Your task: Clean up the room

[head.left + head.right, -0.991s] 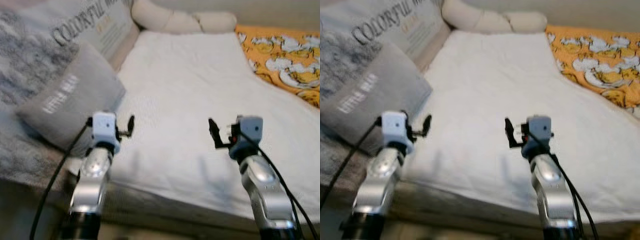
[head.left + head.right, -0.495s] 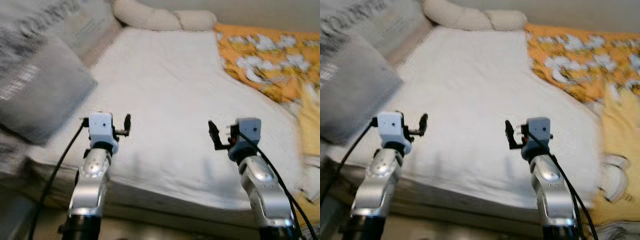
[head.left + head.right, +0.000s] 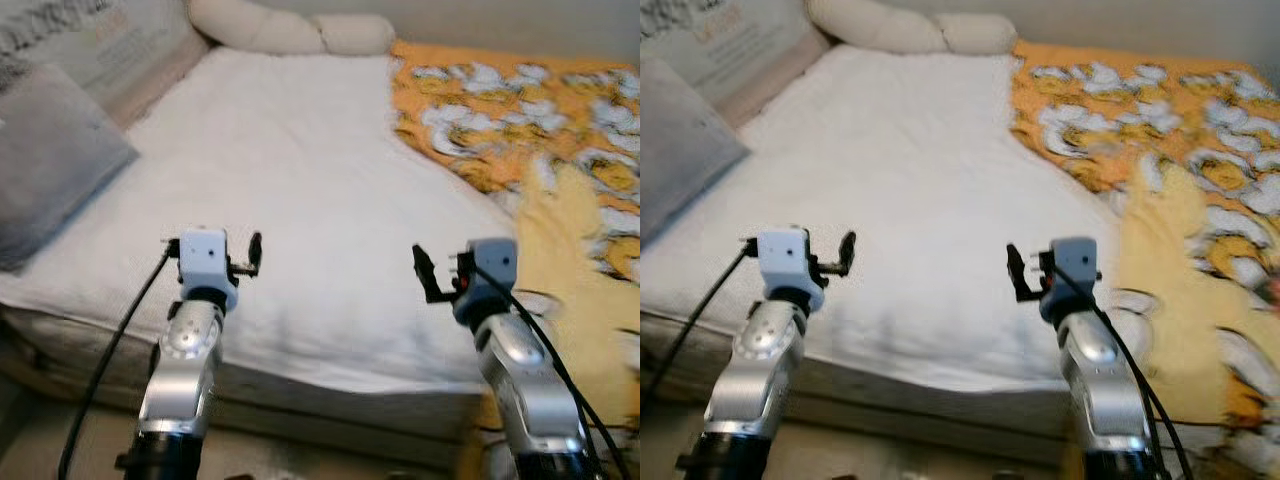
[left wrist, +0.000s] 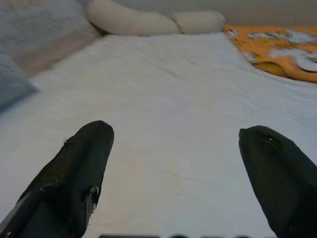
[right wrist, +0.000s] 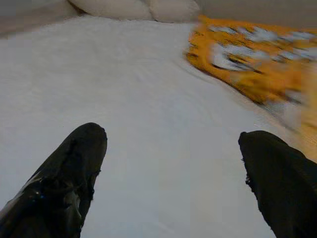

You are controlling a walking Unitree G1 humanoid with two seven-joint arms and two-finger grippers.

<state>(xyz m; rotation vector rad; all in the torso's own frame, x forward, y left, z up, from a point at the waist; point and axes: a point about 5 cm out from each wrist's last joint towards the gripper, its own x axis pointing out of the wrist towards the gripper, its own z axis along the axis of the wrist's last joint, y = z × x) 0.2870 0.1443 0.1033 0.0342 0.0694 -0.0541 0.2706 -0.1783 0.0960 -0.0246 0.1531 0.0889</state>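
Both claws are empty and held out in front of the robot above the near edge of the bed. On the left claw (image 4: 173,163) the two black fingers stand wide apart with nothing between them, and the right claw (image 5: 171,168) is spread apart in the same way.

Task's thing, as far as I can judge, is the orange blanket (image 3: 520,130) with a white pattern. It lies crumpled on the bed at about 1 to 3 o'clock from the robot, and a yellow part of it hangs over the edge near the right arm. It is well apart from the left claw and only near the right one, not touching it.

At the middle, the white sheet (image 3: 300,170) looks quite flat. A long cream pillow (image 3: 290,30) lies at 12 o'clock along the far side of the bed. A grey cushion (image 3: 50,170) rests at about 10 o'clock.

My judgement is that the cleaning is at its beginning: nothing is gripped, and the blanket is not yet straightened or folded.
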